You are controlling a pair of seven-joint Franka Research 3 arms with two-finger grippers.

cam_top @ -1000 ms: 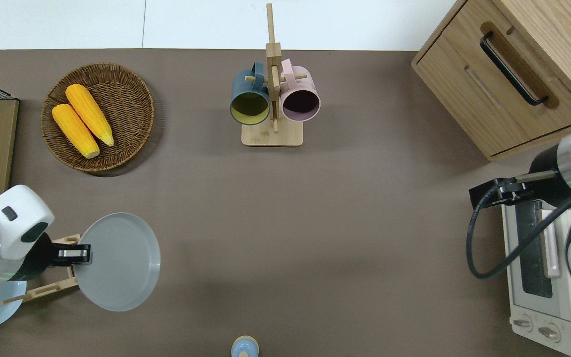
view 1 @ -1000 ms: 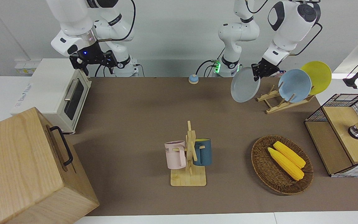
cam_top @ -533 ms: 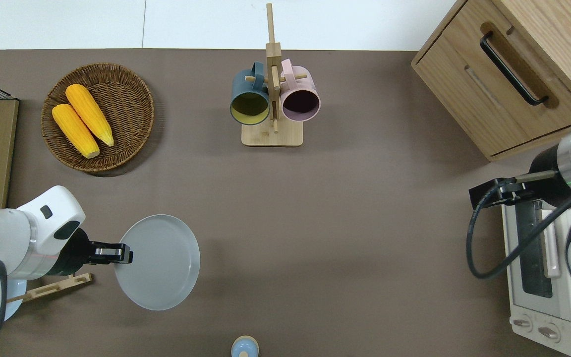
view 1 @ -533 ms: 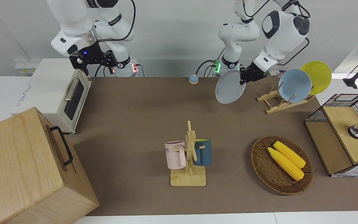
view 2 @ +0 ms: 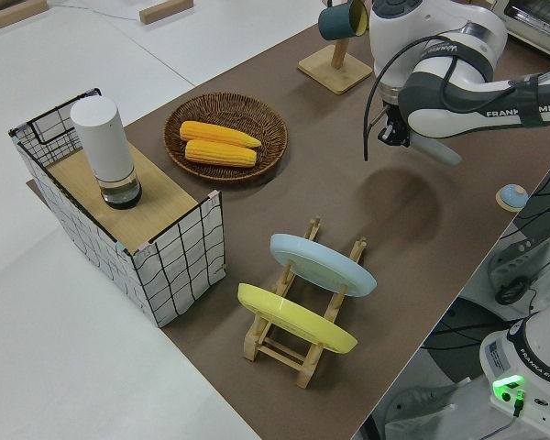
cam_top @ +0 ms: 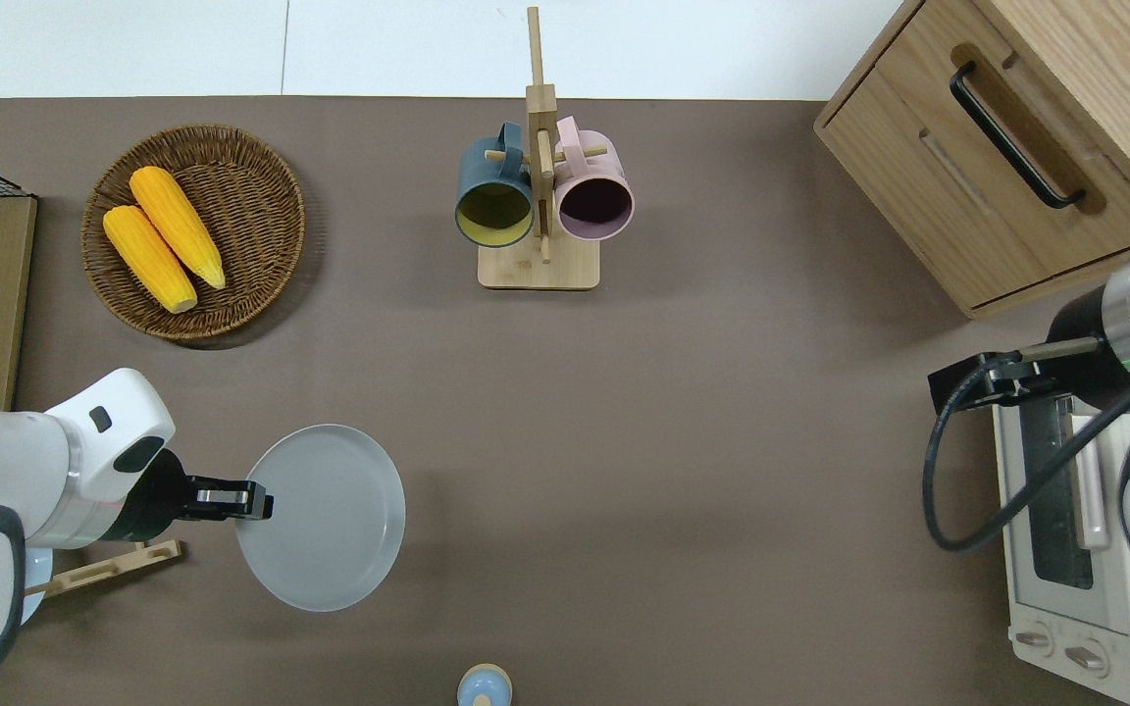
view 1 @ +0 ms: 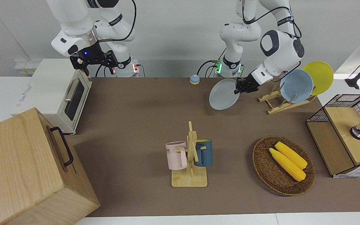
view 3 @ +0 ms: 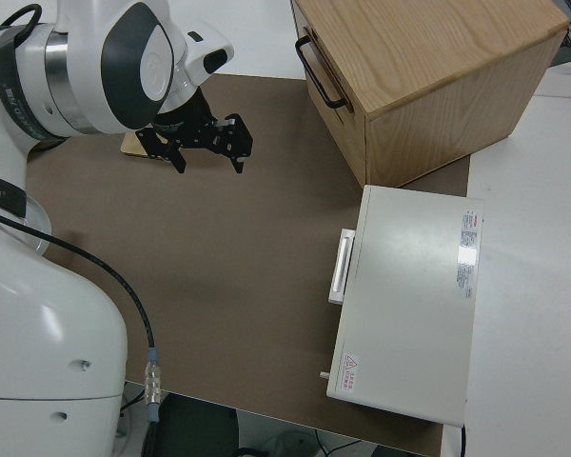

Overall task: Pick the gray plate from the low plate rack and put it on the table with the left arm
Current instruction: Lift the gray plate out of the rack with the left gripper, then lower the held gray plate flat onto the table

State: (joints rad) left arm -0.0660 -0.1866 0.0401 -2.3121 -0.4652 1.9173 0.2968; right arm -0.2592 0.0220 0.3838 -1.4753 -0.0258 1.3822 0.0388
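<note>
My left gripper is shut on the rim of the gray plate and holds it clearly tilted, low over the brown table. In the overhead view the plate is over bare mat beside the low plate rack, with the gripper at the plate's rack-side edge. The rack holds a sky-blue plate and a yellow plate. The left side view shows the rack. My right gripper is parked and open.
A small blue bell sits nearer to the robots than the plate. A mug stand with two mugs and a corn basket stand farther out. A wire crate, a toaster oven and a wooden box line the ends.
My left gripper has carried the gray plate away from the rack toward the table's middle, lowered it and made it less steep, though it is still clearly tilted. The right arm has not moved.
</note>
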